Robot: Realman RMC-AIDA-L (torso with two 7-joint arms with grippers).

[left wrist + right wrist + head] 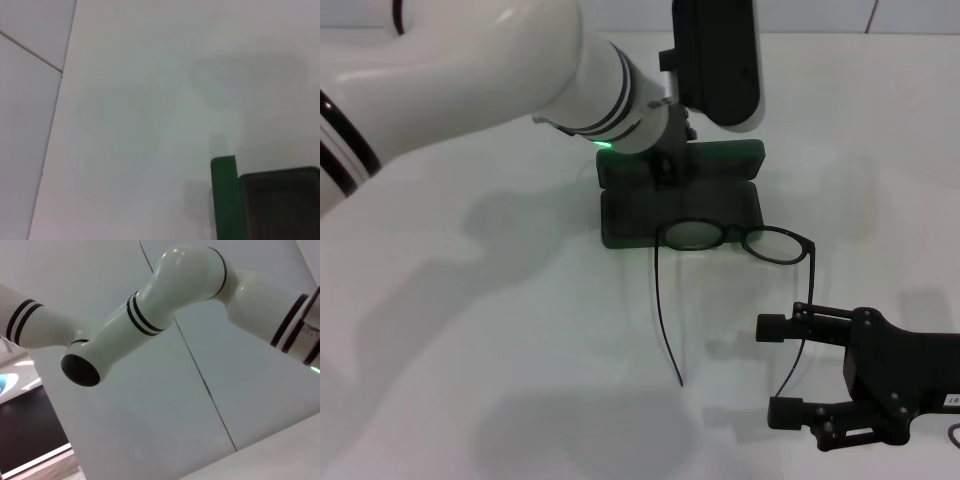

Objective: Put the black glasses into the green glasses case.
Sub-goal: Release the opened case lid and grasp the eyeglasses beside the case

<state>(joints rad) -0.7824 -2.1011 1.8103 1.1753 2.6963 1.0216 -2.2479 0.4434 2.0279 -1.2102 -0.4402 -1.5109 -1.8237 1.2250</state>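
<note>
the black glasses (745, 245) lie half over the open green glasses case (680, 195). the left gripper (665, 160) sits at the case, its state unclear. the right gripper (782, 370) is spread wide high above one temple.

Open green glasses case (680, 205), black glasses (740, 242) half across its near edge, temples unfolded.

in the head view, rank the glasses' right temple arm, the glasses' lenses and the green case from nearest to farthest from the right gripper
From the right gripper, low on the right, fingers open:
1. Right temple arm of the black glasses: passes well below the fingers.
2. Lenses: farther out, one overlapping the case's front edge.
3. Green glasses case: farthest, lying open under the left gripper.
</note>
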